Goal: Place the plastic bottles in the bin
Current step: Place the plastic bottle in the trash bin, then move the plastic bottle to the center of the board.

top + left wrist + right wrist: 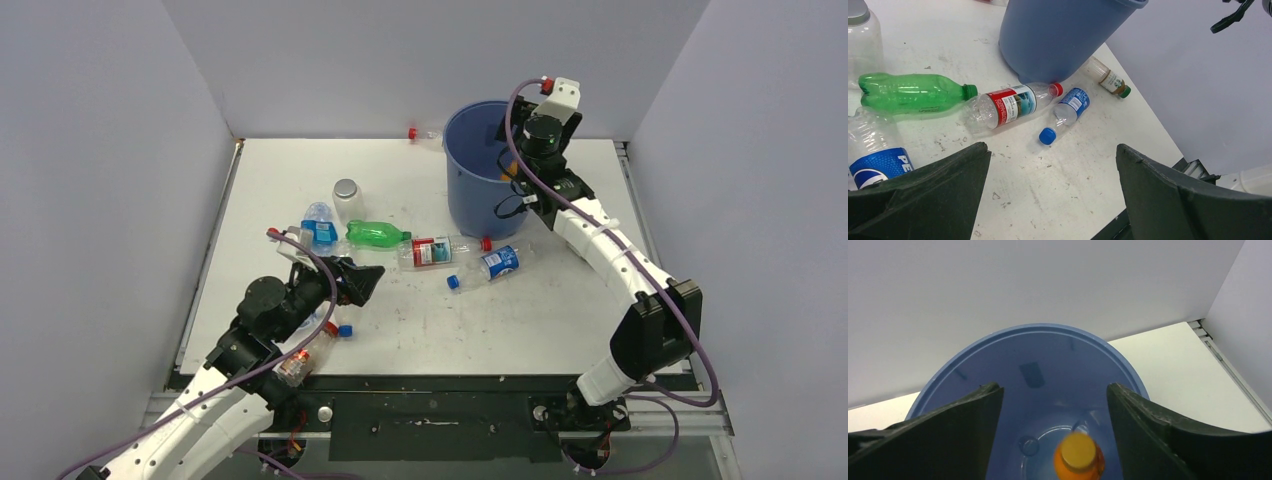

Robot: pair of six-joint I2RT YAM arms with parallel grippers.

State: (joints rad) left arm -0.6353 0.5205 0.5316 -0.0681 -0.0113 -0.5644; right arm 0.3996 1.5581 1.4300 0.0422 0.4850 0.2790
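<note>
The blue bin (470, 175) stands at the back of the table. My right gripper (530, 122) hangs open over its mouth. In the right wrist view its fingers (1053, 388) are spread, and an orange-filled bottle (1079, 458), blurred, is inside the bin (1033, 331) below them, touching neither finger. My left gripper (365, 283) is open and empty above the table. Ahead of it (1052, 149) lie a green bottle (913, 92), a red-labelled bottle (1008, 105), a blue-capped bottle (1065, 112) and a Pepsi bottle (878, 162).
A clear grey-capped bottle (347, 197) stands left of the bin. A red-capped bottle (425, 134) lies behind the bin. A brown bottle with a green cap (1108, 80) lies at the bin's foot. Another bottle (300, 360) lies under my left arm. Walls enclose three sides.
</note>
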